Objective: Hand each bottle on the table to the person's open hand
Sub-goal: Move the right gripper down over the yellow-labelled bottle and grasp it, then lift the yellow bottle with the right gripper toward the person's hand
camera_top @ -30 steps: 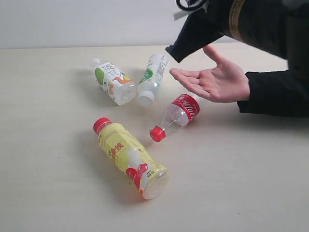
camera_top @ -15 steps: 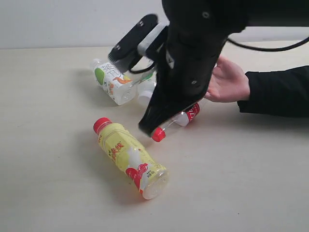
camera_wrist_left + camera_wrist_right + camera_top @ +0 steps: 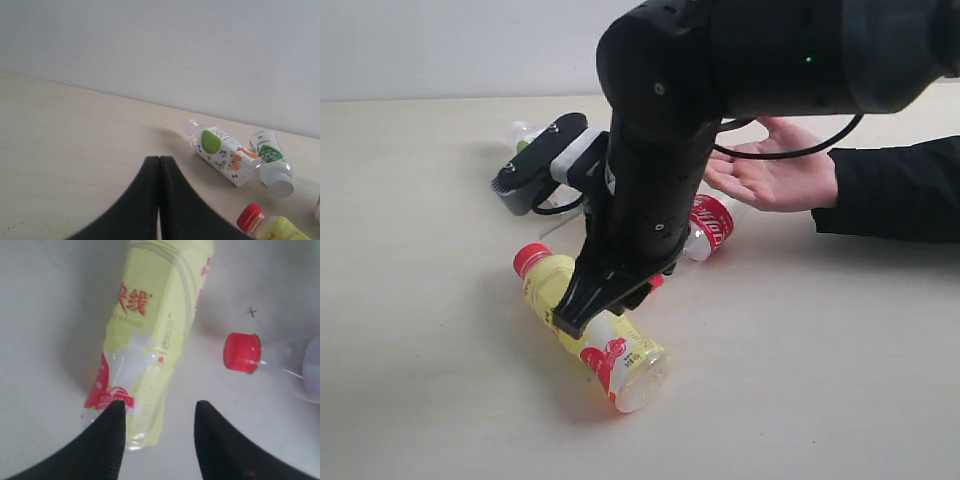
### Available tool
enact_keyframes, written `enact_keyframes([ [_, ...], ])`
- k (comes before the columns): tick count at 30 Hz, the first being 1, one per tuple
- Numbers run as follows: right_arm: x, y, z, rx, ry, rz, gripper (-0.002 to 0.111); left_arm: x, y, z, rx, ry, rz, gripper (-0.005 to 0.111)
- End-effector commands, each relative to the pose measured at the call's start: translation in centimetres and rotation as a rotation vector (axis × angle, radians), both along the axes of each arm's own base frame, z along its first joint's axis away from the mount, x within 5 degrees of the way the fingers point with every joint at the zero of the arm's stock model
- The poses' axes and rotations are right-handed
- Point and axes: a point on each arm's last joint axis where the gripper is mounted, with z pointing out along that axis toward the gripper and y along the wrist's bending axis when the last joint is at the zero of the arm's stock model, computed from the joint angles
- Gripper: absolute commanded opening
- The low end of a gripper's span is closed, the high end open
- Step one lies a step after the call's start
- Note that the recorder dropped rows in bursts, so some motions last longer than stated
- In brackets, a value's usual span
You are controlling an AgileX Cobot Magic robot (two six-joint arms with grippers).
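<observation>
We hold our right gripper [image 3: 160,410] with its jaws parted and empty, just above the yellow bottle [image 3: 150,315] lying on the table [image 3: 820,350]. Our left gripper [image 3: 159,162] is pressed closed on nothing. Farther off, the person's open hand [image 3: 775,180] rests palm up.

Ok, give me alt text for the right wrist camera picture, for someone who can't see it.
The right gripper, jaws open, hangs over the base end of a yellow-labelled bottle lying on the pale table. A clear red-capped bottle lies beside it, mostly out of frame.
</observation>
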Motion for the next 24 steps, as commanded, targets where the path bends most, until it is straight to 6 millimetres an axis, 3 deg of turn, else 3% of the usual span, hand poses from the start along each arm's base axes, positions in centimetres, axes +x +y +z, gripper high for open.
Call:
enact_keyframes([
  [1,0.4,1.2,-0.5,0.062,0.007,0.01,0.05,0.0,0.0,0.0,-0.004,-0.007,-0.005,0.0],
  [7,1.0,1.8,-1.9,0.077,-0.011,0.005,0.064,0.0,0.0,0.0,-0.004,-0.007,-0.005,0.0],
  [24,1.7,3.3,-5.3,0.117,0.0,0.018,0.072,0.0,0.0,0.0,-0.004,-0.007,-0.005,0.0],
])
